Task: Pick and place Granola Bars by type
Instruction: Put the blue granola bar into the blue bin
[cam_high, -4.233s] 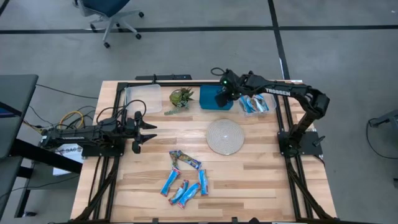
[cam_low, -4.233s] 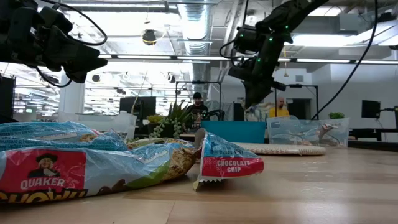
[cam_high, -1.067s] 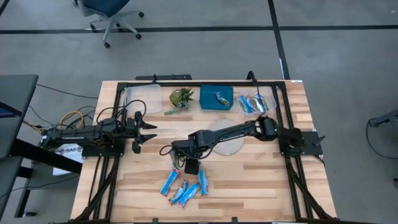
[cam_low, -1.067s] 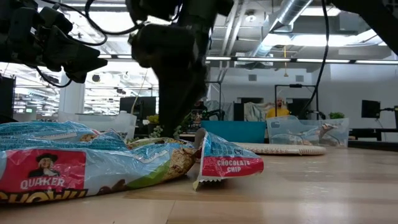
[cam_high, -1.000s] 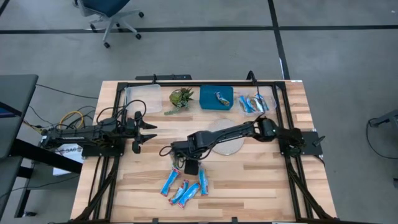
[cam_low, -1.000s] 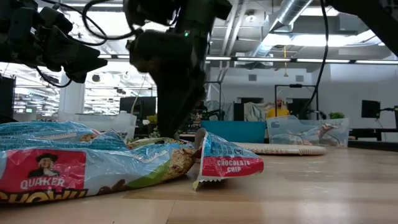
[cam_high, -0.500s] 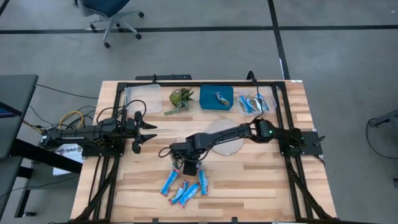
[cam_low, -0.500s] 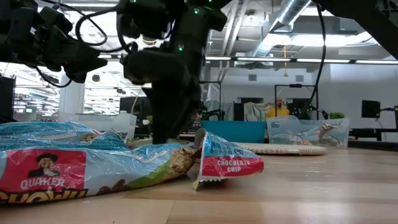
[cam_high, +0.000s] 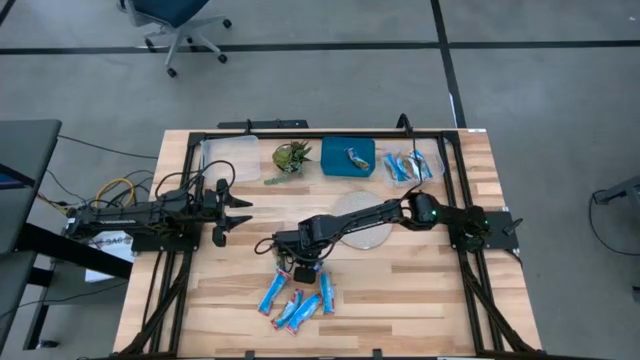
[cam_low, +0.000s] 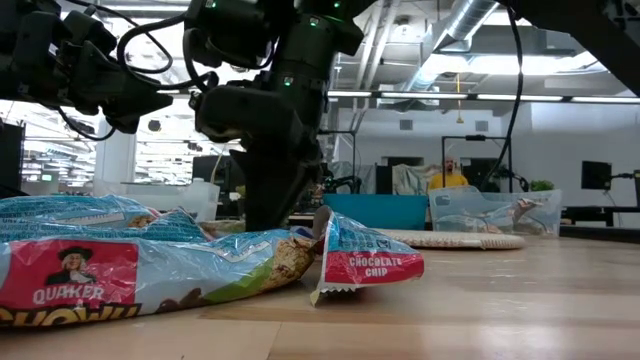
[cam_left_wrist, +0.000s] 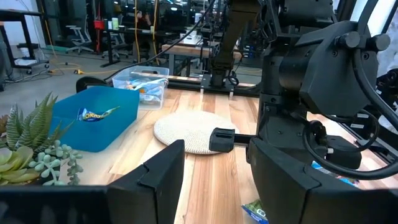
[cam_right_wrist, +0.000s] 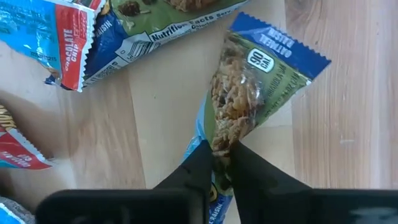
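Note:
Several granola bars (cam_high: 297, 293) lie in a loose pile near the table's near middle, in blue-and-red and light blue wrappers; close up they show in the low view (cam_low: 365, 262). My right gripper (cam_high: 300, 268) reaches across to the pile's far end and is shut on a bar in a green wrapper with blue ends (cam_right_wrist: 249, 93). My left gripper (cam_high: 240, 214) hovers open at the table's left side, apart from the bars. One bar lies in the blue bin (cam_high: 348, 157), and more lie in the clear tub (cam_high: 412, 166). My right gripper pinches the green-wrapped bar between its two fingers (cam_right_wrist: 200, 163) around its middle, coming from above and pointing down. The bar stretches away from the fingers, and its blue crimped far end (cam_right_wrist: 280, 50) lies flat on the wood.
A round pale mat (cam_high: 360, 220) lies under the right arm's forearm. A green plant (cam_high: 290, 158) and an empty clear tub (cam_high: 228, 158) stand along the far edge. Blue-and-red Quaker bars (cam_right_wrist: 56, 37) lie right beside the held bar. Bare wood stretches to the right of the pile.
My right gripper has moved a long way toward the near edge and come down onto the far end of the pile. The bars have not visibly shifted.

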